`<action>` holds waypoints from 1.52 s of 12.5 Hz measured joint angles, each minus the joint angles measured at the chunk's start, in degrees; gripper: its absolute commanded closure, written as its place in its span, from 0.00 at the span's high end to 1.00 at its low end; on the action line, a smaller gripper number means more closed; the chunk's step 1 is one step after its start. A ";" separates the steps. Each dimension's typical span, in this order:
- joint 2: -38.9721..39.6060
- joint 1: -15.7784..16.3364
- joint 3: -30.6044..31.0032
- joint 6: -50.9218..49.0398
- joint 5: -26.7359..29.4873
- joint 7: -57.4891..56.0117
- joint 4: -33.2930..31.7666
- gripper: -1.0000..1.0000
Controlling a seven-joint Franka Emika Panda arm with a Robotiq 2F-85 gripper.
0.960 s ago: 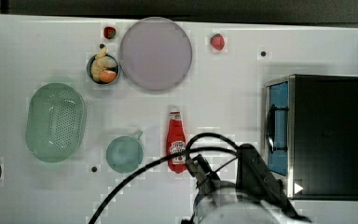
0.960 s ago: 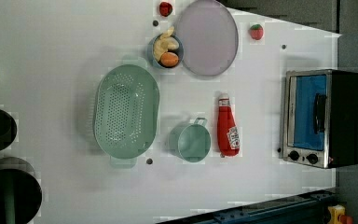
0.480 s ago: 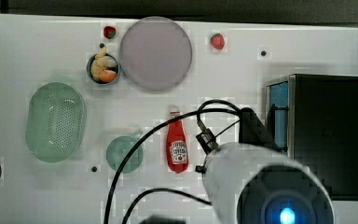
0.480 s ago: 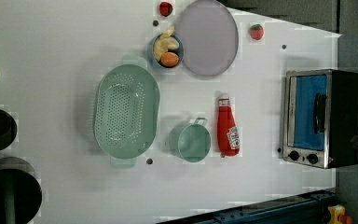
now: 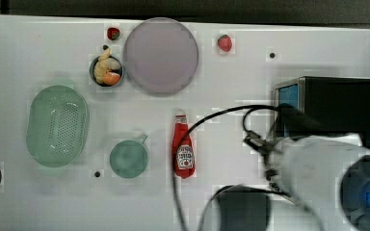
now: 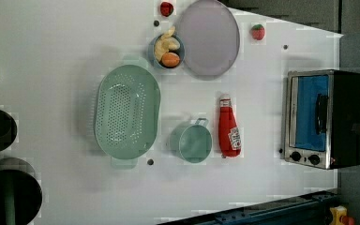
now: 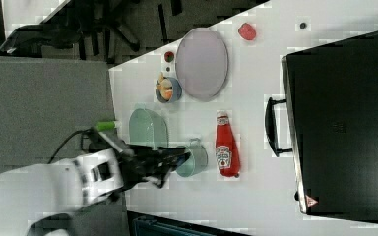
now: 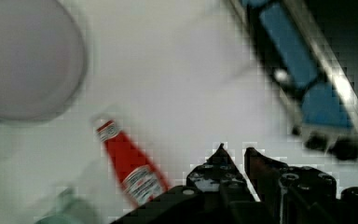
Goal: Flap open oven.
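At the left view's right edge of the white table [image 6: 75,37], the oven [image 6: 326,117] is seen with its blue door closed and upright, the dark handle [image 6: 322,114] running across the glass and two black knobs [image 6: 304,157] set below it. From the right view the oven [image 7: 344,118] is shown as a black-topped box with the handle [image 7: 271,127] standing out toward the ketchup bottle [image 7: 226,147]. The arm [image 5: 327,178] is seen in the top view just beside the oven's [image 5: 335,103] front, partly covering the door. The gripper [image 8: 235,156] is caught by the wrist view, its fingertips close together with a thin gap between them and nothing held; it is apart from the oven door [image 8: 303,79]. The bottle [image 6: 228,131] is laid flat between the oven and a green cup [image 6: 192,140]. A green colander [image 6: 127,111], a lilac plate [image 6: 208,37], a bowl of food [image 6: 167,49] and two strawberries [image 6: 258,32] are also set on the table.
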 measured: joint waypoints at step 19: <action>22.81 -1.94 -8.92 35.35 -4.20 -30.52 -7.83 0.18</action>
